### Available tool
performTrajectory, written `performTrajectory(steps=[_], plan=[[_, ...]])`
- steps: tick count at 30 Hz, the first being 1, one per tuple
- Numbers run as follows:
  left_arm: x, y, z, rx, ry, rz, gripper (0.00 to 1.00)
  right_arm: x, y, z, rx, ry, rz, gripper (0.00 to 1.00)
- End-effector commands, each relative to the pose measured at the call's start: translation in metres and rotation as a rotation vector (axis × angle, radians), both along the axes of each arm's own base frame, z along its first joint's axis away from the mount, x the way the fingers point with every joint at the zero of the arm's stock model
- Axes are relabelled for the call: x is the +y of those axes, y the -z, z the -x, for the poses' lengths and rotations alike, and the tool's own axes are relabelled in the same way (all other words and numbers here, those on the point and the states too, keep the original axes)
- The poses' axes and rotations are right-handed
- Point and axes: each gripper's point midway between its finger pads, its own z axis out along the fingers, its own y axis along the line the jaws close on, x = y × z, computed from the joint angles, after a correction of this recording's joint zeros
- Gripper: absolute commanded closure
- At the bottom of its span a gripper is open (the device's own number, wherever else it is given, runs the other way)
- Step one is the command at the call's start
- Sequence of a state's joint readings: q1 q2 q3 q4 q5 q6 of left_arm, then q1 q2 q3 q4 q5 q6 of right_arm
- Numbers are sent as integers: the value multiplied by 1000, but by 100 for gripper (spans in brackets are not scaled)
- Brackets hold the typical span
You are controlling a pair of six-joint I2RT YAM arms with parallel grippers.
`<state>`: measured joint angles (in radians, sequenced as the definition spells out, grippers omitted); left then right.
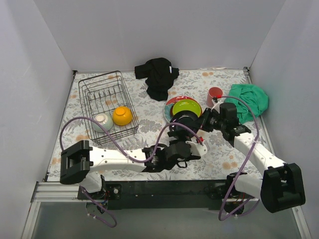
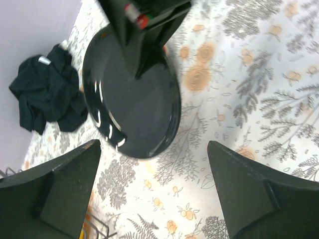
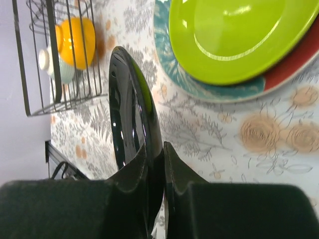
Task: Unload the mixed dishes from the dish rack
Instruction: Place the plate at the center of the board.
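Two fingers of the right hand point(image 3: 155, 149) were clamped together on the rim of the black plate point(image 3: 132, 109), which was held tilted in the air above the middle of the tabletop point(image 1: 219, 159). The left hand point(image 2: 153, 145) faced the same plate with its fingers wide apart, gripping nothing. Just beyond lay the green plate point(image 3: 234, 40), stacked on the red-rimmed patterned plate point(image 3: 199, 87). Toward the far left corner stood the dish rack point(image 1: 102, 92), with the orange bowl point(image 1: 122, 115) and the white bowl point(image 1: 102, 121) inside at its near end. The pink-red cup point(image 1: 215, 93) sat beside the green cloth point(image 1: 249, 102) toward the far right corner; a black cloth point(image 1: 158, 77) lay at the far edge.
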<state>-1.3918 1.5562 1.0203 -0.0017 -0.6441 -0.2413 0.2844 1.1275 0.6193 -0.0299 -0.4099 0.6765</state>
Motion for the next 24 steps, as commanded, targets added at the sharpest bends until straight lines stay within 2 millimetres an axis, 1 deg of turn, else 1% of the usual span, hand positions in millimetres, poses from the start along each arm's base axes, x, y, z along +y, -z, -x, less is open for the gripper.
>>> performTrajectory(steps=[1,2,3,4,5,6,8,9,11,12,13,14,15,16,17,18,19,21,22,23,24], plan=[[21,-42,-18,86,-80,179,8,-8,-35,-39,-115,60,8,99],[24,-43,-19,119,-80,196,7,-10,-33,-44,-104,70,13,99],[37,-55,-33,151,-139,274,6,-12,-41,-52,-118,83,9,99],[43,-58,-39,172,-164,309,4,-14,-42,-56,-120,92,10,99],[52,-60,-45,194,-191,332,2,-16,-39,-62,-108,103,14,99],[66,-72,-57,228,-237,416,2,-20,-45,-70,-118,118,13,99],[82,-79,-66,261,-274,481,2,-23,-42,-78,-101,129,13,99],[96,-91,-76,278,-306,556,2,-24,-42,-83,-102,138,16,99],[113,-96,-85,287,-343,616,2,-25,-41,-93,-96,152,19,99],[127,-98,-96,281,-386,644,2,-25,-40,-96,-92,155,18,99],[137,-104,-99,282,-415,692,2,-25,-37,-102,-81,158,21,99],[147,-103,-104,283,-447,705,2,-24,-36,-106,-80,158,22,99],[164,-104,-115,272,-503,731,2,-24,-33,-108,-73,159,24,99],[175,-106,-119,272,-537,764,2,-23,-25,-112,-51,158,29,98],[184,-106,-123,266,-567,779,2,-22,-27,-116,-56,152,31,97],[202,-103,-133,249,-625,792,2,-22,-23,-119,-48,152,36,96],[213,-100,-137,228,-671,794,2,-21,-14,-122,-29,151,44,94],[234,-98,-146,182,-758,794,2,-20,-11,-127,-21,148,47,92],[240,-97,-148,165,-785,786,2,-20,-2,-129,-4,149,56,91],[246,-96,-149,145,-811,776,2,-20,-1,-131,-1,147,56,90],[248,-95,-149,145,-817,771,2,-20,1,-133,3,146,59,89]])
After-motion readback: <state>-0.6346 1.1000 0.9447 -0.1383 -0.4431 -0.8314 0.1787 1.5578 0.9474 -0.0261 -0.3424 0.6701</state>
